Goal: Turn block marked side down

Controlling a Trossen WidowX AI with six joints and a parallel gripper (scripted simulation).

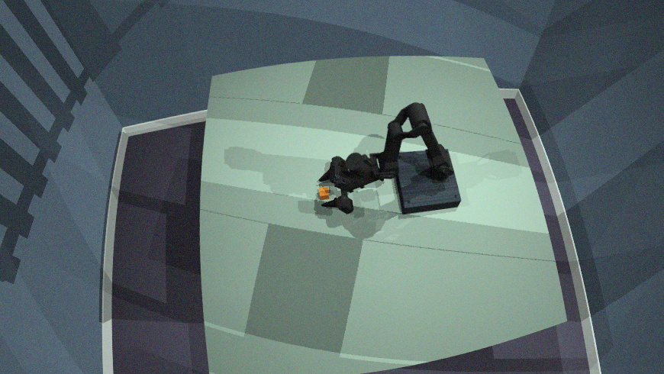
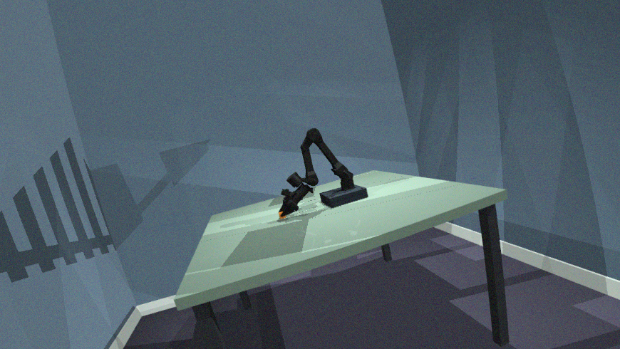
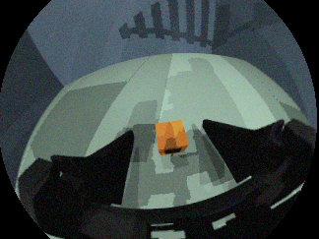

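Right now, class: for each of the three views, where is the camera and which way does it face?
Top: overhead, looking down at the pale green table; whole black arm visible.
Exterior: off to one side, level; whole arm.
Wrist: on the arm, facing forward; only the open gripper fingers show.
All three share the small orange block between the fingers.

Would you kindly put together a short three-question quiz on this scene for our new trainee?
1. True or false: the tool is clamped on the orange block.
2. Multiple choice: the block lies (A) on the table, (B) on the arm's dark base, (C) on the floor.
3. Fill in: in the wrist view, the block sits ____ the two fingers.

Key: 1 false, the tool stands open and holds nothing; 2 A; 3 between, touching neither.
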